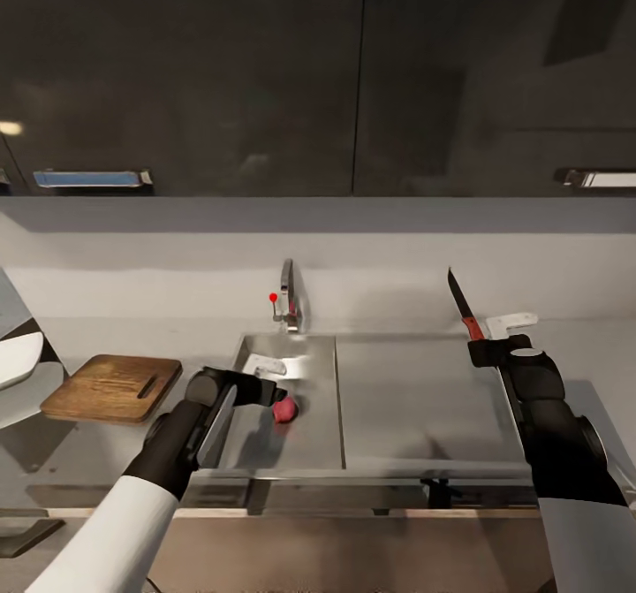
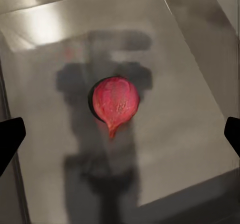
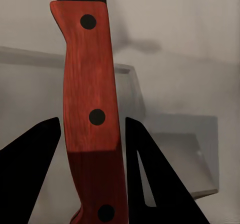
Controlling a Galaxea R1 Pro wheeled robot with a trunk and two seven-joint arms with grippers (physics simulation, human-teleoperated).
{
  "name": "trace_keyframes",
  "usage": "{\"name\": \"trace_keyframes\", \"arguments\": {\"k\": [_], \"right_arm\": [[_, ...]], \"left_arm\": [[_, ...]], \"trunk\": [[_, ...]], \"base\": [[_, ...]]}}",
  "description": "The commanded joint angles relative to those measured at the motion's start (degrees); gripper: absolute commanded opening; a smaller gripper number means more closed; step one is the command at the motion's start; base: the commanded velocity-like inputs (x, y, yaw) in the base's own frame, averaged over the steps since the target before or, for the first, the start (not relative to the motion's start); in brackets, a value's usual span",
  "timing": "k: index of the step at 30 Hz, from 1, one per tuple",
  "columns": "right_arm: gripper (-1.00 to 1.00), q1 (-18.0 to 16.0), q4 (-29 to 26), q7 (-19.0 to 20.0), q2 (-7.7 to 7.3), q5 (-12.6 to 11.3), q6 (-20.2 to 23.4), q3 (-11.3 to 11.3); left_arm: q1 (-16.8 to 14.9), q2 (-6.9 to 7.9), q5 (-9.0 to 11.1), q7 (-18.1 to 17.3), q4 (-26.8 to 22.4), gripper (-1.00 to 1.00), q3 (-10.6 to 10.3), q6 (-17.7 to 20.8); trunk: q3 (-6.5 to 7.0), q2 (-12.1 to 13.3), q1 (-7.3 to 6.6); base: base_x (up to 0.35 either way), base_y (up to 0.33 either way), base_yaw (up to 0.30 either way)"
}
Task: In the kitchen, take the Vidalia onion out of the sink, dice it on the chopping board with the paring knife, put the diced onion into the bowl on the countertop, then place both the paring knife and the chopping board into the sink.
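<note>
Over the sink (image 1: 309,452), the left claw (image 1: 276,393) hangs above the onion (image 1: 284,410), fingers spread wide apart.

Down on the sink floor the onion (image 2: 115,103) lies alone, nothing touching it. The right claw (image 1: 488,351) is clamped on the knife (image 1: 462,304) by its red handle (image 3: 90,119), blade pointing up, off to the right. The board (image 1: 113,387) waits on the counter (image 1: 424,399) to the left of the sink. The onion is round and may roll away if one finger bumps it first. The raised blade could also hit the wall.
</note>
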Motion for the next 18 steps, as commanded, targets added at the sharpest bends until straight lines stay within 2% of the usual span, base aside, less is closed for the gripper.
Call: {"name": "trace_keyframes", "arguments": {"k": [1,3,18], "right_arm": [[-1.0,-0.1,-0.1,0.7,-0.01,0.6,0.2,0.0],[-1.0,-0.1,-0.1,0.7,-0.01,0.6,0.2,0.0],[-1.0,-0.1,-1.2,0.7,-0.01,0.6,0.0,0.0]], "left_arm": [[0.0,0.01,-0.1,-0.1,0.0,1.0,-0.3,0.3],[0.0,0.05,-0.1,0.0,0.3,1.0,-2.4,0.2],[0.0,0.23,-0.1,0.1,2.4,1.0,-2.9,0.1]], "trunk": [[-0.2,-0.1,0.04],[-0.28,-0.1,0.04],[-0.36,-0.1,0.04]], "base": [[0.0,0.0,0.0],[0.0,0.0,0.0],[0.0,0.0,0.0]]}}
